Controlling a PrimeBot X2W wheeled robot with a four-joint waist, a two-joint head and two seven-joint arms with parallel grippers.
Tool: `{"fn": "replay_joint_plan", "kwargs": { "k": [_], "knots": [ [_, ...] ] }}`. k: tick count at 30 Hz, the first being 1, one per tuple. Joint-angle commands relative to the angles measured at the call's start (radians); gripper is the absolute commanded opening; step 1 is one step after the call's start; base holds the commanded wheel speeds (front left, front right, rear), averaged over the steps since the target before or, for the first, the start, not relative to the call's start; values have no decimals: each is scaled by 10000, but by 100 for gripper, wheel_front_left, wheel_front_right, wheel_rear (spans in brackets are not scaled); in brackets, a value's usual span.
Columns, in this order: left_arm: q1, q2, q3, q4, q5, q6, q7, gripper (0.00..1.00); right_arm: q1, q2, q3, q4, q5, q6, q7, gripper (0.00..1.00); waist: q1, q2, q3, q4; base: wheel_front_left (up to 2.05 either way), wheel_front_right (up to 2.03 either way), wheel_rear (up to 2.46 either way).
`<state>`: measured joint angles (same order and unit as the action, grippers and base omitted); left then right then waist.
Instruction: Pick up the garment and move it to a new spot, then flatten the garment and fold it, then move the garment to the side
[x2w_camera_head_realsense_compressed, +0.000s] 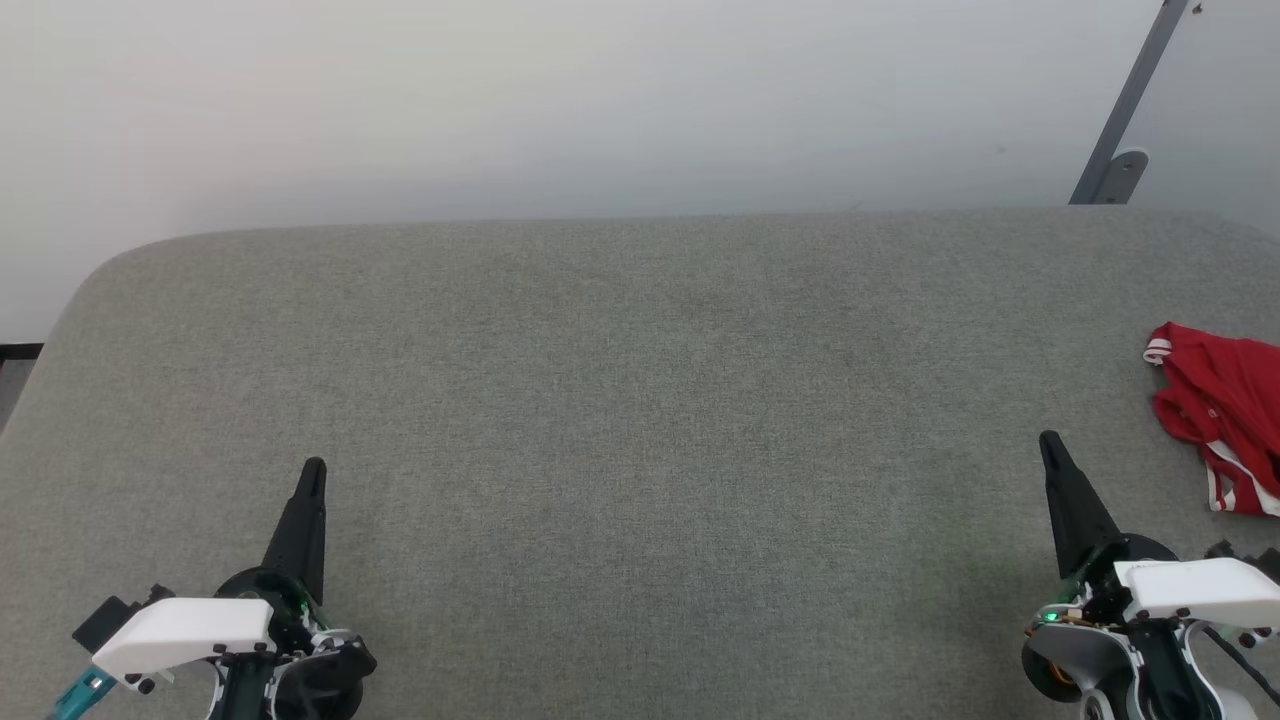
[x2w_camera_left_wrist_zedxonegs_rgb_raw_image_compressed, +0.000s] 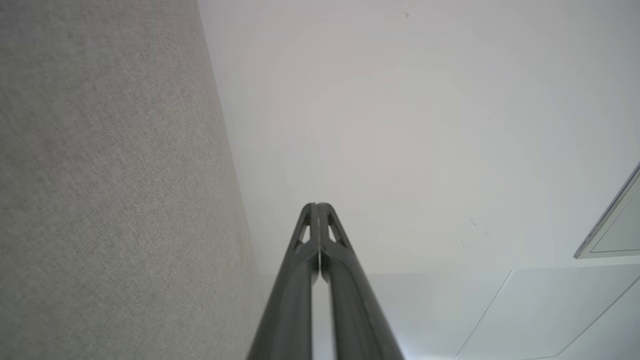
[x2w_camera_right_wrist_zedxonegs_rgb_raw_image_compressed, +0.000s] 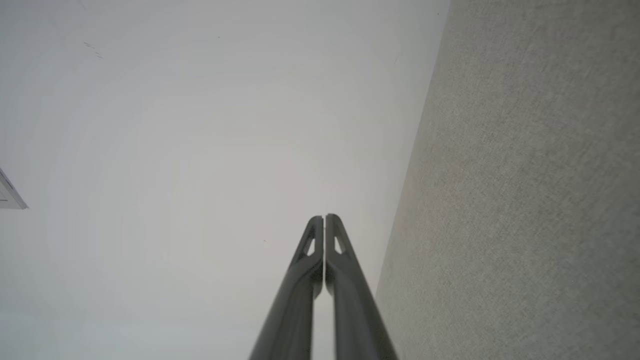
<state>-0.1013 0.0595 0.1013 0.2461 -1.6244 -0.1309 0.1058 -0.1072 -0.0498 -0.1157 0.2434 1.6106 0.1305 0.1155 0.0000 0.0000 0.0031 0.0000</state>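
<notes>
The garment (x2w_camera_head_realsense_compressed: 1220, 425) lies crumpled at the far right edge of the head view, red with red-white striped trim, partly cut off by the picture's edge. My right gripper (x2w_camera_head_realsense_compressed: 1049, 442) is shut and empty, its tip a short way to the left of the garment and not touching it. At the lower left my left gripper (x2w_camera_head_realsense_compressed: 314, 467) is also shut with nothing in it, far from the garment. In the wrist views, the left gripper (x2w_camera_left_wrist_zedxonegs_rgb_raw_image_compressed: 317, 206) and the right gripper (x2w_camera_right_wrist_zedxonegs_rgb_raw_image_compressed: 324, 218) each show their two fingers pressed together.
A wide grey fabric surface (x2w_camera_head_realsense_compressed: 640, 400) with rounded far corners spreads before me. Behind it is a pale wall (x2w_camera_head_realsense_compressed: 600, 100). A grey slanted metal bar (x2w_camera_head_realsense_compressed: 1125, 110) rises at the far right corner.
</notes>
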Motion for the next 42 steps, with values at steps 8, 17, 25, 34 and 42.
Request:
{"fn": "replay_joint_plan", "kwargs": {
  "k": [8, 17, 25, 34, 42],
  "knots": [
    [-141, -31, 52, -3, 57, 4, 38, 0, -32, 22, -4, 34, 27, 4, 15, 0, 0, 0, 0, 0, 0, 0, 0],
    [-140, -41, 61, -2, 63, 4, 47, 0, -32, 22, -1, 33, 27, 4, 15, 0, 0, 0, 0, 0, 0, 0, 0],
    [-141, -47, 72, -1, 77, 4, 60, 0, -32, 21, -4, 33, 26, 4, 16, 0, 0, 0, 0, 0, 0, 0, 0],
    [-142, -56, 82, -1, 79, 4, 54, 0, -32, 21, -3, 33, 26, 4, 16, 0, 0, 0, 0, 0, 0, 0, 0],
    [-144, -60, 89, -1, 85, 4, 64, 0, -32, 21, -2, 33, 26, 4, 16, 0, 0, 0, 0, 0, 0, 0, 0]
  ]
}}
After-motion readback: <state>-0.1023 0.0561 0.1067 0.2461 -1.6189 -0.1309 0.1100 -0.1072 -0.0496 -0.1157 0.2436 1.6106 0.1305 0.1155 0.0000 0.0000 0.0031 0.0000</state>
